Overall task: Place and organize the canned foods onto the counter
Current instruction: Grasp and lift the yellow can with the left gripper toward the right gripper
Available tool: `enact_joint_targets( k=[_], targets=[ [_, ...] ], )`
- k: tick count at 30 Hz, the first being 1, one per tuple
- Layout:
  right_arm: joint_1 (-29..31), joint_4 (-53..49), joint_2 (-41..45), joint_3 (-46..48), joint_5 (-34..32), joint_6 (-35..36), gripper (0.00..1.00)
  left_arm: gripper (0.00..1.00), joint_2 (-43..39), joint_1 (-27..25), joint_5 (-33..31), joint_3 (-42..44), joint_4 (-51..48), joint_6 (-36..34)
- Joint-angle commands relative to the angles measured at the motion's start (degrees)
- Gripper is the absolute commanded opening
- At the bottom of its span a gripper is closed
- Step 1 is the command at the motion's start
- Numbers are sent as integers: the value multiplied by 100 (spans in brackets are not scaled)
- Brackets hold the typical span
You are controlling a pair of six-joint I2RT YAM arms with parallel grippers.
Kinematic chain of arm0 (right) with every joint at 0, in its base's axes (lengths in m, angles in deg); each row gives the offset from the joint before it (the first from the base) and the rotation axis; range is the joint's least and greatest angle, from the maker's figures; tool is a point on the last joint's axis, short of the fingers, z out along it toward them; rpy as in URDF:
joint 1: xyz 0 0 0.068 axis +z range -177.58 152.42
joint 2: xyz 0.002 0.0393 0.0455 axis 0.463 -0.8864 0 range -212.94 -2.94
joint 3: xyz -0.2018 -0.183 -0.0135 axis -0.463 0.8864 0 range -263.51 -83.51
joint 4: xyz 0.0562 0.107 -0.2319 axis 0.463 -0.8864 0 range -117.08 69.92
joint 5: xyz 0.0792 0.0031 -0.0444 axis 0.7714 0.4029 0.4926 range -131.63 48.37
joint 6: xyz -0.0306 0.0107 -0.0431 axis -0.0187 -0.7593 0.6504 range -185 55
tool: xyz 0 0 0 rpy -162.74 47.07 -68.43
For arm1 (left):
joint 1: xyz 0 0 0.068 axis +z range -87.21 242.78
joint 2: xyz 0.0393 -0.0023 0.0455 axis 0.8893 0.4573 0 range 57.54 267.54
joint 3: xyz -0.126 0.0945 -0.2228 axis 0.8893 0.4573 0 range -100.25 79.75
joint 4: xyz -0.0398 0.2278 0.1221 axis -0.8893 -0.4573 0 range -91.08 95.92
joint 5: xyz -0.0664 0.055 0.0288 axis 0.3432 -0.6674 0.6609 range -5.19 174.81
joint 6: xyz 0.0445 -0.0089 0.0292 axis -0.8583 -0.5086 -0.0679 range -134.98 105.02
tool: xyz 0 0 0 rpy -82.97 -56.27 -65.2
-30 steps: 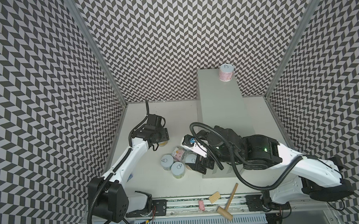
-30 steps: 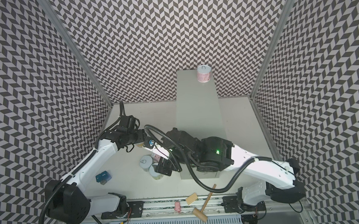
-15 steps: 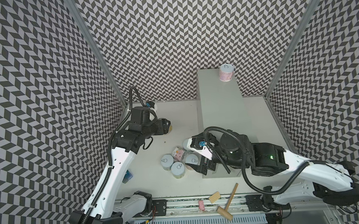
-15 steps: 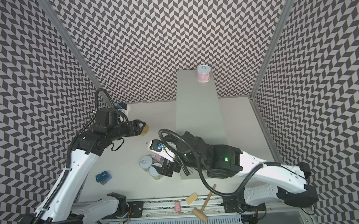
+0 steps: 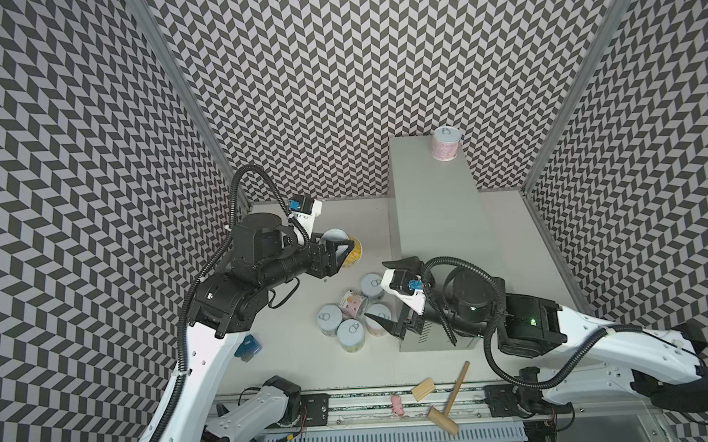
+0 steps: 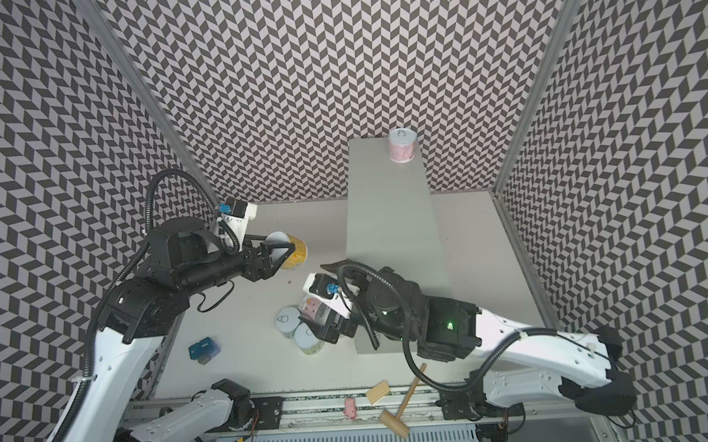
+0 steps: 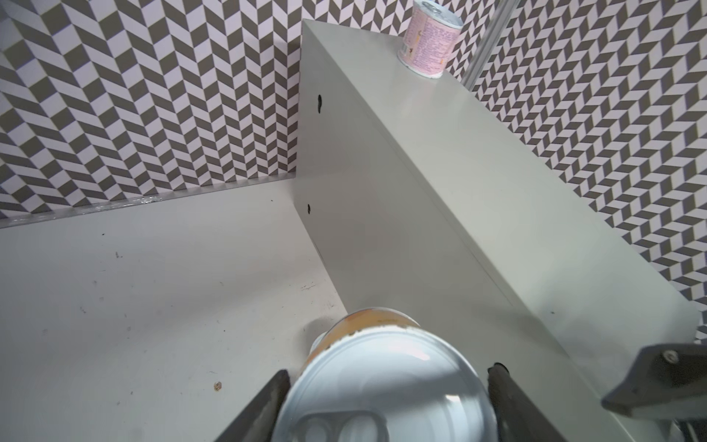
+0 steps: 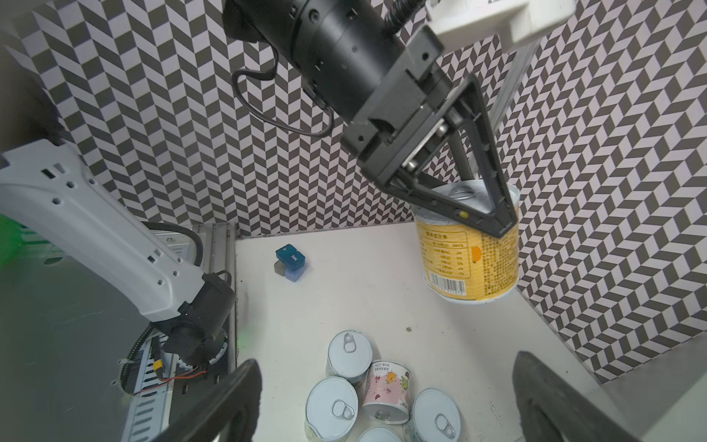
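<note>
My left gripper (image 5: 343, 249) grasps the yellow can (image 5: 356, 253), tilted above the table (image 5: 291, 317), left of the counter (image 5: 435, 209). My right gripper (image 5: 377, 292) is released, jaws wide, over five cans (image 5: 350, 334) clustered at the counter's near left corner. A pink can (image 5: 446, 143) stands on the counter's far end.

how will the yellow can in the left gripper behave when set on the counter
Likely rigid: the yellow can shows no denting in the left gripper. Its label may slip, since only the upper part is pinched. It hangs tilted, so it could tip or roll if released before sitting flat on the counter.
</note>
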Motion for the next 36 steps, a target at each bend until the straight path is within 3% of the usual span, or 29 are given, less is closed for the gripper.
enact_joint_targets(
  k=[1, 14, 23, 36],
  targets=[
    [-106, 735, 81, 85, -118, 121, 99, 54, -114, -57, 404, -270, 190, -98],
    [-249, 1252, -792, -179, 145, -129, 99, 53, -61, -109, 591, -266, 264, -81],
    [-445, 1806, -1272, -224, -277, -623, 99, 53, -30, -163, 637, -367, 240, -81],
    [-763, 2078, -1597, -351, -339, -653, 99, 53, 18, -177, 810, -488, 242, -63]
  ],
)
